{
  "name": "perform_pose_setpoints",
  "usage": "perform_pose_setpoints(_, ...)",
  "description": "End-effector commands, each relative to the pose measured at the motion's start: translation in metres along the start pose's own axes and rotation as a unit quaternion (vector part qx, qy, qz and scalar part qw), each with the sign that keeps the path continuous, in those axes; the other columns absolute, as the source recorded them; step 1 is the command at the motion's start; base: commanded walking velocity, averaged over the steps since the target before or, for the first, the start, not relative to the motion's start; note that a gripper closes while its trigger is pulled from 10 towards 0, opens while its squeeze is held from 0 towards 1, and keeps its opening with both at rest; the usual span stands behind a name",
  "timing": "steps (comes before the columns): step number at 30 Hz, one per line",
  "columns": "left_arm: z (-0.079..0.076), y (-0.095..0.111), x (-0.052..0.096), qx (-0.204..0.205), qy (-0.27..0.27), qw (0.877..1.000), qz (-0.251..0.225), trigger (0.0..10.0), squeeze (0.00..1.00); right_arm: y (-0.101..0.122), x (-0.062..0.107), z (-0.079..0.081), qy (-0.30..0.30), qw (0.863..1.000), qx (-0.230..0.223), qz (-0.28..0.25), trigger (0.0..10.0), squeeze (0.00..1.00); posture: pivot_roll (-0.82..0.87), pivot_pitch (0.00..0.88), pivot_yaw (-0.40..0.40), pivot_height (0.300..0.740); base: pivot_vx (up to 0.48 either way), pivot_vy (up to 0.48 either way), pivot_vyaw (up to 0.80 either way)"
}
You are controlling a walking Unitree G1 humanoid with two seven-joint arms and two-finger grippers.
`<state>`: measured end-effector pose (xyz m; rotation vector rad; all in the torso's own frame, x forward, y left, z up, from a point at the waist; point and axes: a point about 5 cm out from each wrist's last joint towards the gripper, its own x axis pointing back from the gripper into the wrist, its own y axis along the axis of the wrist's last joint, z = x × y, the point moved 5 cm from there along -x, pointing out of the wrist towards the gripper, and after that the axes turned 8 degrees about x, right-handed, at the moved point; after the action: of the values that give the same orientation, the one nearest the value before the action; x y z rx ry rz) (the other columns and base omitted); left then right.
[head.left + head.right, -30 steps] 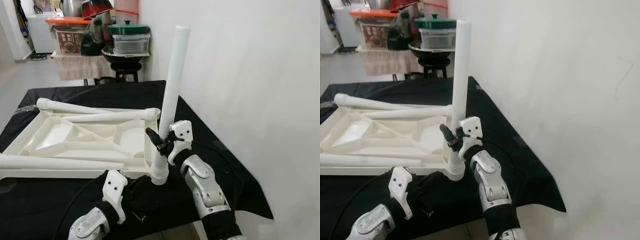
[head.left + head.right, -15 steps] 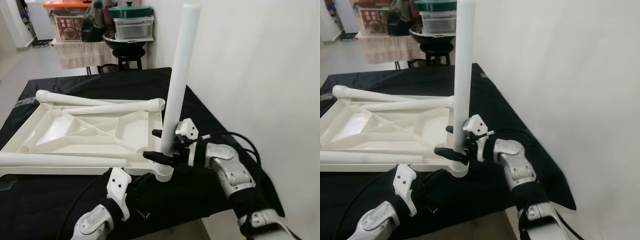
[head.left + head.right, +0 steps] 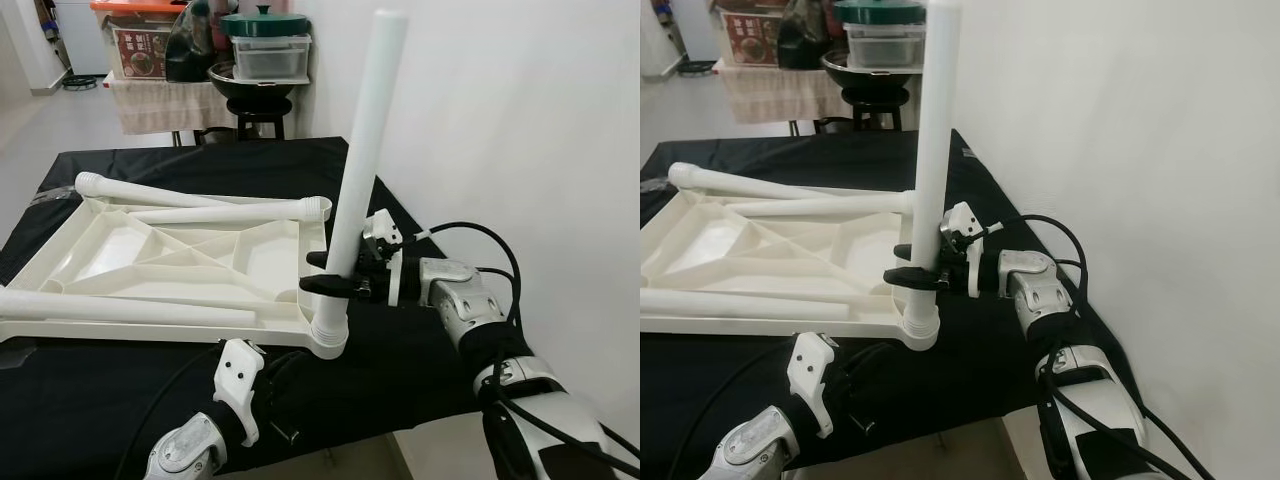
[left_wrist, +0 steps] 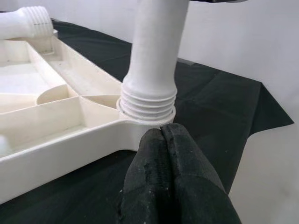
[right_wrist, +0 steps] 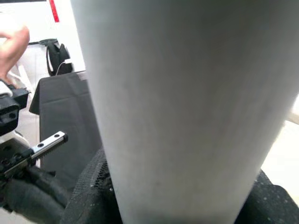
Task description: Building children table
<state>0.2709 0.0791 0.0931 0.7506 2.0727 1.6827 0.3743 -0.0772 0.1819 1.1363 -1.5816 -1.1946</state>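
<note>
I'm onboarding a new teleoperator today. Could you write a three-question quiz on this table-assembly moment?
1. True or false: the upright leg stands in a corner socket of the upturned tabletop.
2. Which end effector grips the upright leg: A) left, B) right?
3. How many loose legs lie across the tabletop?

Key
1. True; its threaded base sits in the near corner.
2. B. The right end effector clamps the leg low down; the left end effector is shut, holding nothing, beside the socket.
3. Three: two at the far end, one along the near edge.
</note>
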Motion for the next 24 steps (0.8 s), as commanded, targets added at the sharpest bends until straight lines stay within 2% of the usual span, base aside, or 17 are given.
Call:
perform_pose_setpoints(1, -0.002, -0.003, 0.001, 0.002, 0.000, 1.000, 0.004, 10.0, 0.00, -0.010, 0.007, 0.006, 0.013, 1.000, 0.001, 0.011, 0.0, 0.00, 0.12, 0.000, -0.087, 0.740, 0.000, 0.000, 0.00)
perform_pose_setpoints(4, -0.002, -0.003, 0.002, 0.003, -0.002, 1.000, 0.003, 10.0, 0.00, -0.016, 0.015, 0.005, -0.013, 1.000, 0.012, 0.020, 0.0, 0.00, 0.11, 0.000, -0.083, 0.740, 0.000, 0.000, 0.00)
perform_pose_setpoints(6, -0.003, -0.002, 0.002, 0.004, -0.002, 1.000, 0.002, 10.0, 0.00, -0.024, 0.018, 0.002, -0.072, 0.997, 0.012, 0.029, 0.0, 0.00, 0.10, 0.000, -0.083, 0.740, 0.000, 0.000, 0.00)
perform_pose_setpoints(8, -0.002, -0.001, 0.004, 0.005, -0.001, 1.000, 0.001, 10.0, 0.00, -0.042, 0.008, 0.003, -0.202, 0.979, -0.002, 0.040, 0.0, 0.00, 0.09, 0.000, -0.090, 0.740, 0.000, 0.000, 0.00)
perform_pose_setpoints(9, -0.002, -0.001, 0.005, 0.005, -0.001, 1.000, 0.000, 10.0, 0.00, -0.044, 0.012, -0.011, -0.383, 0.923, -0.029, 0.015, 0.0, 0.00, 0.08, 0.000, -0.087, 0.740, 0.000, 0.000, 0.00)
perform_pose_setpoints(10, -0.002, -0.001, 0.005, 0.005, -0.001, 1.000, 0.000, 10.0, 0.00, -0.044, 0.012, -0.011, -0.383, 0.923, -0.029, 0.015, 0.0, 0.00, 0.08, 0.000, -0.087, 0.740, 0.000, 0.000, 0.00)
perform_pose_setpoints(11, -0.001, 0.001, 0.006, 0.005, -0.001, 1.000, 0.000, 10.0, 0.00, -0.066, 0.017, 0.003, -0.489, 0.864, -0.116, 0.019, 0.0, 0.00, 0.07, 0.000, -0.079, 0.740, 0.000, 0.000, 0.00)
perform_pose_setpoints(12, 0.000, 0.001, 0.006, 0.005, 0.000, 1.000, -0.001, 10.0, 0.00, -0.085, 0.002, 0.030, -0.477, 0.864, -0.151, 0.053, 0.0, 0.00, 0.07, 0.000, -0.076, 0.740, 0.000, 0.000, 0.00)
perform_pose_setpoints(14, 0.001, 0.001, 0.006, 0.003, -0.001, 1.000, 0.001, 10.0, 0.00, -0.060, -0.028, 0.042, -0.387, 0.919, -0.066, 0.037, 0.0, 0.00, 0.06, 0.000, -0.061, 0.740, 0.000, 0.000, 0.00)
perform_pose_setpoints(15, 0.001, 0.001, 0.006, 0.003, -0.001, 1.000, 0.001, 10.0, 0.00, -0.060, -0.028, 0.042, -0.387, 0.919, -0.066, 0.037, 0.0, 0.00, 0.06, 0.000, -0.061, 0.740, 0.000, 0.000, 0.00)
perform_pose_setpoints(16, 0.001, 0.001, 0.006, 0.005, 0.000, 1.000, 0.000, 10.0, 0.00, -0.059, -0.026, 0.033, -0.383, 0.921, -0.055, 0.040, 0.0, 0.00, 0.06, 0.000, -0.067, 0.740, 0.000, 0.000, 0.00)
perform_pose_setpoints(17, 0.001, 0.001, 0.006, 0.006, 0.001, 1.000, 0.000, 10.0, 0.00, -0.058, -0.019, 0.023, -0.397, 0.915, -0.060, 0.039, 0.0, 0.00, 0.06, 0.000, -0.067, 0.740, 0.000, 0.000, 0.00)
perform_pose_setpoints(18, 0.001, 0.001, 0.006, 0.006, -0.001, 1.000, 0.000, 10.0, 0.00, -0.067, -0.017, 0.022, -0.402, 0.911, -0.081, 0.050, 0.0, 0.00, 0.09, 0.000, -0.080, 0.740, 0.000, 0.000, 0.00)
perform_pose_setpoints(20, 0.001, 0.001, 0.007, 0.005, -0.001, 1.000, 0.001, 10.0, 0.00, -0.071, -0.019, 0.024, -0.397, 0.912, -0.089, 0.056, 0.0, 0.00, 0.09, 0.000, -0.078, 0.740, 0.000, 0.000, 0.00)
perform_pose_setpoints(23, 0.002, 0.002, 0.007, 0.004, 0.006, 1.000, -0.002, 10.0, 0.00, -0.066, -0.024, 0.029, -0.395, 0.913, -0.085, 0.059, 0.0, 0.00, 0.08, 0.000, -0.072, 0.740, 0.000, 0.000, 0.00)
perform_pose_setpoints(24, 0.003, 0.002, 0.007, 0.005, 0.012, 1.000, -0.006, 10.0, 0.00, -0.058, -0.027, 0.030, -0.386, 0.917, -0.091, 0.041, 10.0, 0.00, 0.09, 0.000, -0.072, 0.740, 0.000, 0.000, 0.00)
